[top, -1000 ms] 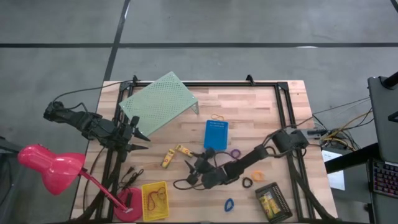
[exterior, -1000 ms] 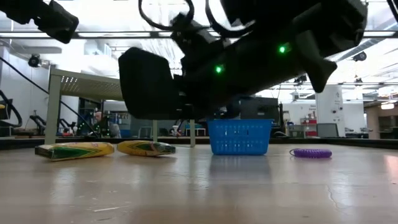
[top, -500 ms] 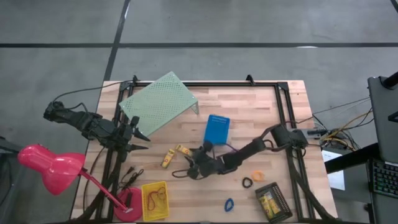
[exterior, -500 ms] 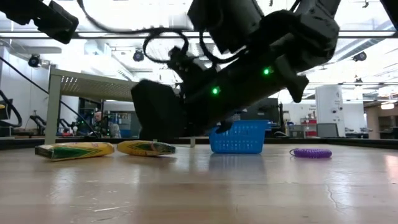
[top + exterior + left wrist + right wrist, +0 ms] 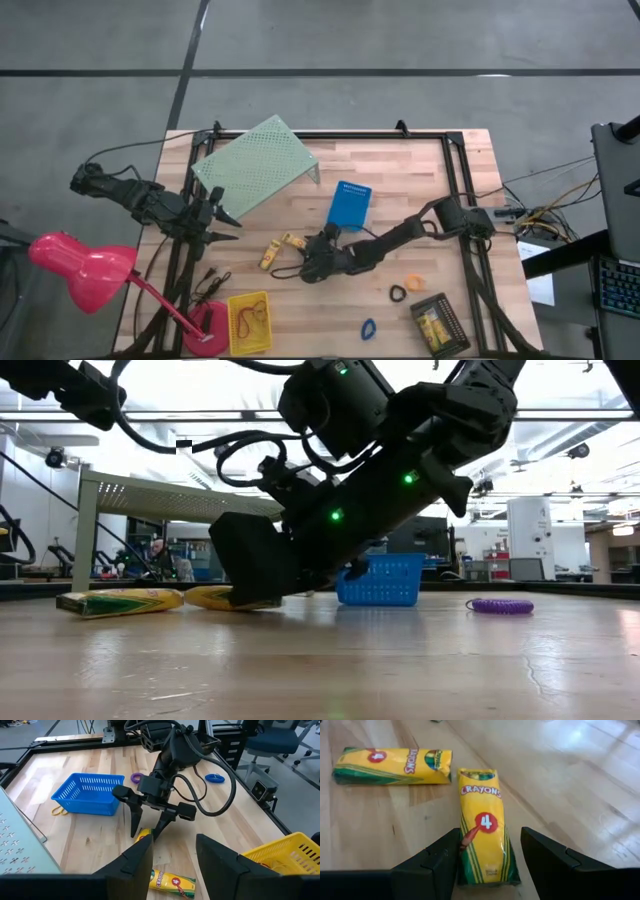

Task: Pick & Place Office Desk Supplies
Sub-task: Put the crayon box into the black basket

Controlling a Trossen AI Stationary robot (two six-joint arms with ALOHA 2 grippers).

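Two yellow crayon packs lie flat on the wood: one [image 5: 485, 840] [image 5: 292, 241] and one [image 5: 390, 766] [image 5: 268, 258] to its left. My right gripper [image 5: 490, 834] [image 5: 148, 826] is open and slants down over the first pack, one finger on either side of its near end; I cannot tell whether a finger touches it. My left gripper [image 5: 230, 226] [image 5: 172, 855] waits open above the table's left edge. A purple ring [image 5: 500, 605], an orange ring [image 5: 413, 282], a black ring [image 5: 398, 294], a blue ring [image 5: 368, 328] and a rubber band [image 5: 348, 187] lie loose.
The blue bin [image 5: 351, 203] stands askew right beside my right arm. The yellow bin [image 5: 250, 322] is at the near left and the black bin [image 5: 438, 325] at the near right. The green riser [image 5: 255, 165] stands at the far left, and a pink lamp [image 5: 80, 270] off the left edge.
My right gripper has swung toward the table's left and far side, sunk a little and tipped, so its open fingers now straddle the crayon pack. The blue bin has slid slightly toward the far edge and turned askew beside the arm.
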